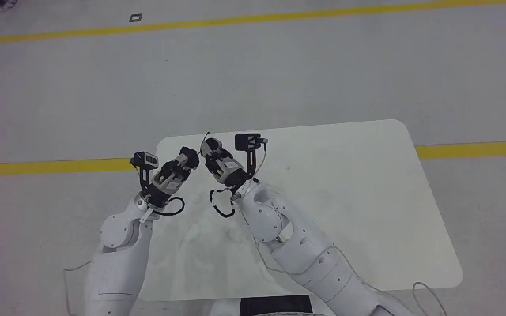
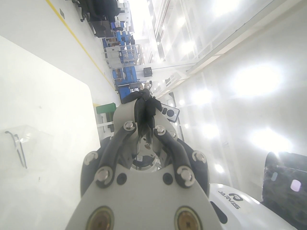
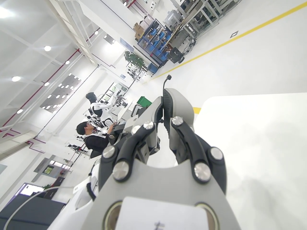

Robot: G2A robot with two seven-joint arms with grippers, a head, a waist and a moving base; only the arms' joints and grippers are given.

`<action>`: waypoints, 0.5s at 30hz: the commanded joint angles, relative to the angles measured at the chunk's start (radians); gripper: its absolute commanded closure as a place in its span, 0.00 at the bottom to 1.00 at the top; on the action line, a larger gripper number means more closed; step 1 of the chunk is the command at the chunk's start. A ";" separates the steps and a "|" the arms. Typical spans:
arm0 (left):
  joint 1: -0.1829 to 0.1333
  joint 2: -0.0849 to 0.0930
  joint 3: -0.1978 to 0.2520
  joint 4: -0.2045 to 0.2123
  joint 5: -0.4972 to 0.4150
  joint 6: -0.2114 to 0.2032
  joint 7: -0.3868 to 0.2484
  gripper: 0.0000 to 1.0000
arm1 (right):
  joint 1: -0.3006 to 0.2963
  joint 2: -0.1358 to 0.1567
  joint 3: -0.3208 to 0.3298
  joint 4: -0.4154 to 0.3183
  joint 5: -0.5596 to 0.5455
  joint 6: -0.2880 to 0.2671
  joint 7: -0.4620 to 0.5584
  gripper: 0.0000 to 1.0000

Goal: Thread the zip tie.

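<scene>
Over the table's (image 1: 379, 205) far left corner, the left gripper (image 1: 188, 156) hangs just left of the right gripper (image 1: 209, 147). The zip tie (image 3: 165, 83) sticks out of the right gripper toward the table's far edge. One floor line (image 1: 63, 167) meets the table's left and right sides; another (image 1: 237, 20) lies well beyond it.

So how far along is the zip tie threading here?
Done: right gripper is shut on the zip tie, head end sticking out beyond it. In hand: left gripper sits close beside it above the table corner. Left: no closed loop shows, so threading itself remains.
</scene>
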 commanded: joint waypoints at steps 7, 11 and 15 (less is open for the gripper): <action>0.005 0.004 -0.009 -0.002 0.000 0.000 -0.002 1.00 | -0.012 -0.001 0.002 -0.012 -0.006 0.008 -0.015 0.00; 0.005 0.005 -0.013 -0.002 -0.002 0.000 -0.003 1.00 | -0.017 0.000 0.005 -0.019 -0.014 0.008 -0.019 0.00; 0.005 0.006 -0.017 -0.003 -0.006 0.000 -0.002 1.00 | -0.022 0.002 0.013 -0.029 -0.027 0.007 -0.023 0.00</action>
